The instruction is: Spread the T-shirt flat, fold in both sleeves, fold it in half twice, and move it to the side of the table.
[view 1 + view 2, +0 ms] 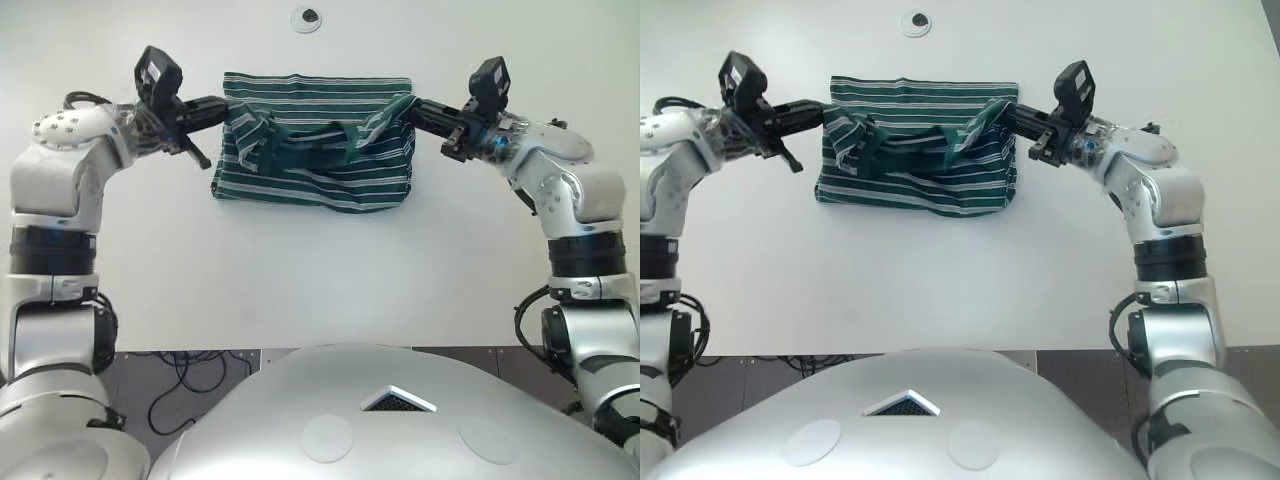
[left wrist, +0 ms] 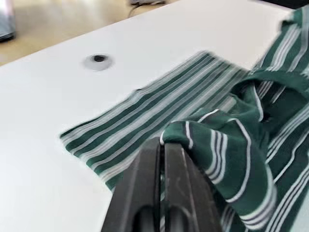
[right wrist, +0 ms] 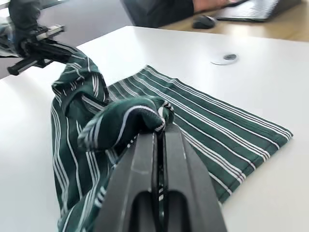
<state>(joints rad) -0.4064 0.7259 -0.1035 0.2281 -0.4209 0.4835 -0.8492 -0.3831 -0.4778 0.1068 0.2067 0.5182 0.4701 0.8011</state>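
Closest to our wrist cameras, our left gripper (image 2: 162, 140) is clenching a bunched fold of the shirt (image 1: 310, 160) at its left edge, the two dark tips pressing together with striped cloth caught between them. Our right gripper (image 3: 159, 130) is clenching a like fold at the shirt's right edge, near the far corner. Both pinched folds are lifting off the table (image 1: 300, 300), so the green-and-white cloth is rising in a ridge toward each grip and sagging between them. Behind the grippers, our wrists are lying roughly level and our forearms are pointing inward at each other across the shirt, one from each side. Our elbows are bending out wide, and our upper arms are reaching forward. Under the lifted folds, the rest of the shirt is lying as a rough rectangle at the far middle of the table, its far layer flat and its middle rumpled. Beyond its far edge, a round cap (image 1: 307, 18) is sitting in the tabletop, apart from the cloth.
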